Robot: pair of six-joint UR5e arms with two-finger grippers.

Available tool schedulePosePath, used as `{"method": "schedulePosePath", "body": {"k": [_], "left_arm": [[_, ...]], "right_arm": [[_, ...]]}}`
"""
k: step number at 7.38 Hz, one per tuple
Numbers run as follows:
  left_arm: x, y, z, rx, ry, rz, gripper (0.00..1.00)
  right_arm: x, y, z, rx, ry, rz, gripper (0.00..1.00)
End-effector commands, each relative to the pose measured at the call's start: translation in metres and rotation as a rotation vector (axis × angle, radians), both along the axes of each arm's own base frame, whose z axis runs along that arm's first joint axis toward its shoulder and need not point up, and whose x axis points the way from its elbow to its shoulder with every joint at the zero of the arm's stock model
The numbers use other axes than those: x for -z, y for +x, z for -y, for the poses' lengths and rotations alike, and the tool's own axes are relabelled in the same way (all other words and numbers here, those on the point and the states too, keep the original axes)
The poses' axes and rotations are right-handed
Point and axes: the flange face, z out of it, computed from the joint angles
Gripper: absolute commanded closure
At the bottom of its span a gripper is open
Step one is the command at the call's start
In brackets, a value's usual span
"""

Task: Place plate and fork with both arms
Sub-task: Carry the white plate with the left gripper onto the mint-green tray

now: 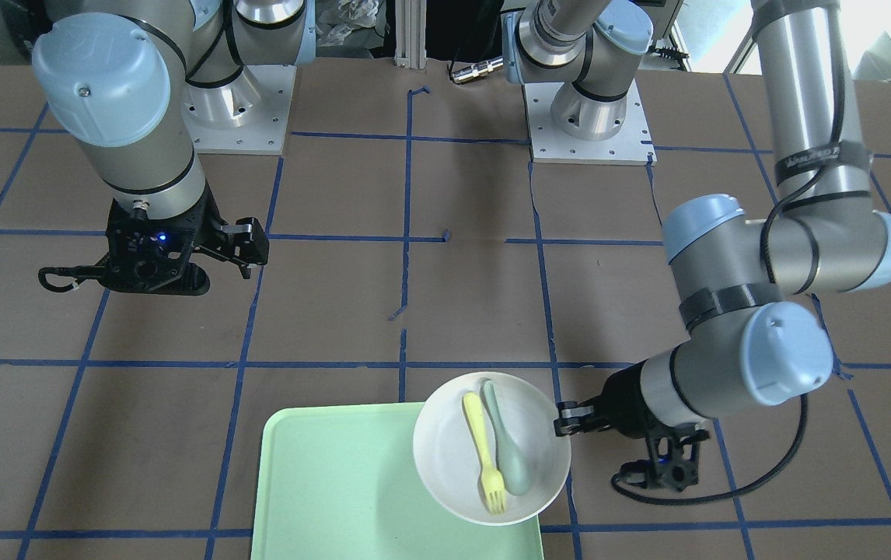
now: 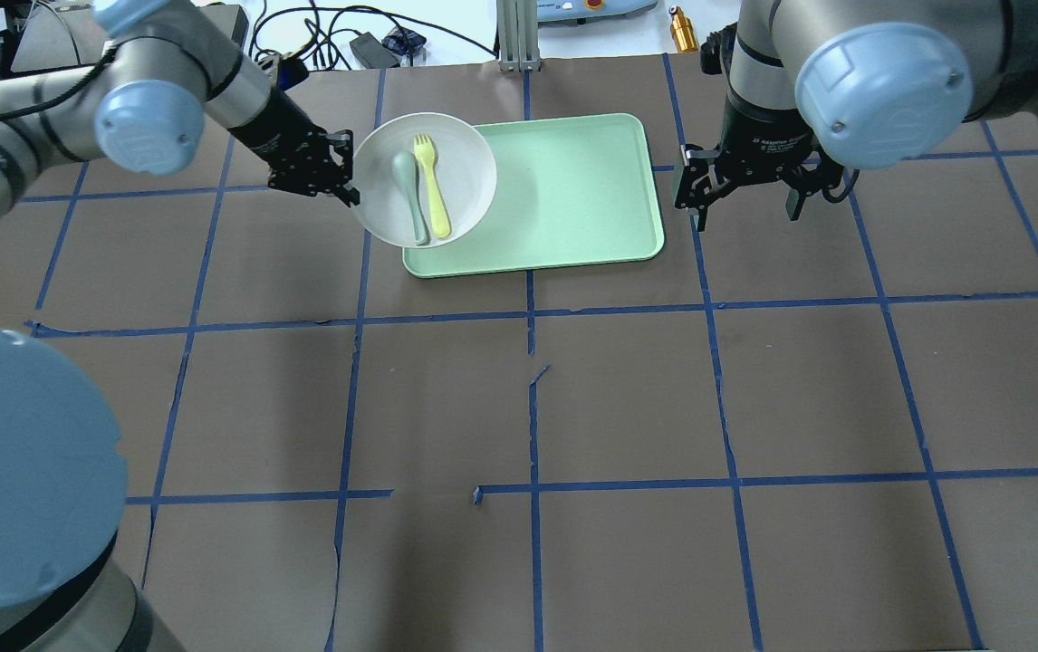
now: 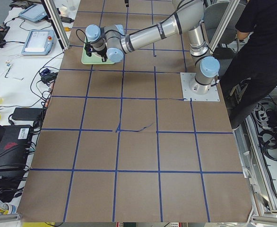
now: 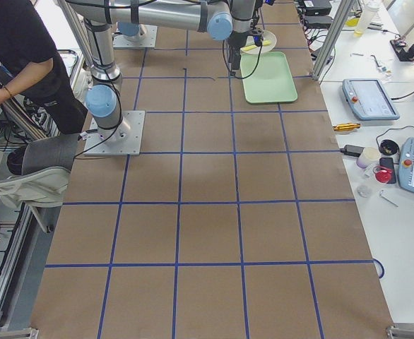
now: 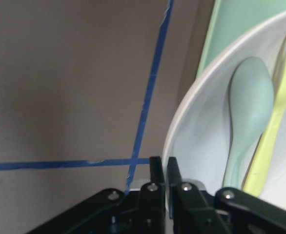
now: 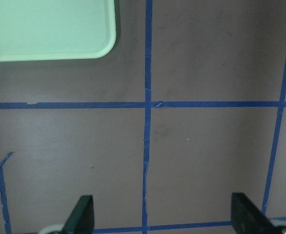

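The white plate (image 2: 466, 170) hangs partly over the near-left corner of the mint-green tray (image 2: 573, 181). The pale-yellow fork (image 2: 433, 186) lies in it beside a grey-green spoon (image 2: 408, 195). My left gripper (image 2: 347, 179) is shut on the plate's left rim. The left wrist view shows its fingers (image 5: 156, 171) pinched on the rim of the plate (image 5: 201, 126), with the fork (image 5: 275, 122) beyond. The plate hangs above the tray. My right gripper (image 2: 744, 206) is open and empty, above the table right of the tray.
The tray (image 1: 321, 482) is empty. Its corner shows in the right wrist view (image 6: 50, 29). The brown table has blue tape grid lines. The arm bases (image 1: 585, 132) stand at the robot's side. Cables and devices lie beyond the far edge.
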Motion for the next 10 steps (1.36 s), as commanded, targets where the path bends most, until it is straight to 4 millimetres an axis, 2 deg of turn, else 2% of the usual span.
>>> {"method": "schedulePosePath", "body": {"k": [1,2,4,7,8,9,10], "left_arm": [[0.030,-0.070,0.033,0.066,-0.019,0.008,1.00],[0.046,-0.085,0.038,0.085,-0.006,0.008,1.00],[0.063,-0.100,0.036,0.110,0.011,0.009,1.00],[0.070,-0.115,0.032,0.137,0.018,0.006,1.00],[0.071,-0.122,0.030,0.150,0.008,0.006,0.61],[0.064,-0.123,0.038,0.148,-0.076,0.004,0.01],[0.034,-0.120,0.038,0.146,-0.131,0.009,0.00]], "right_arm": [[0.001,0.000,-0.001,0.001,0.001,0.000,0.00],[0.000,0.000,0.000,0.003,0.000,0.002,0.00],[0.001,0.000,-0.001,0.003,0.002,0.003,0.00],[-0.001,0.000,0.000,0.003,-0.003,0.005,0.00],[-0.002,0.001,0.001,0.005,-0.007,0.008,0.00],[-0.004,0.001,0.004,0.009,-0.033,0.014,0.00],[-0.006,0.003,0.009,0.012,-0.070,0.020,0.00]]}}
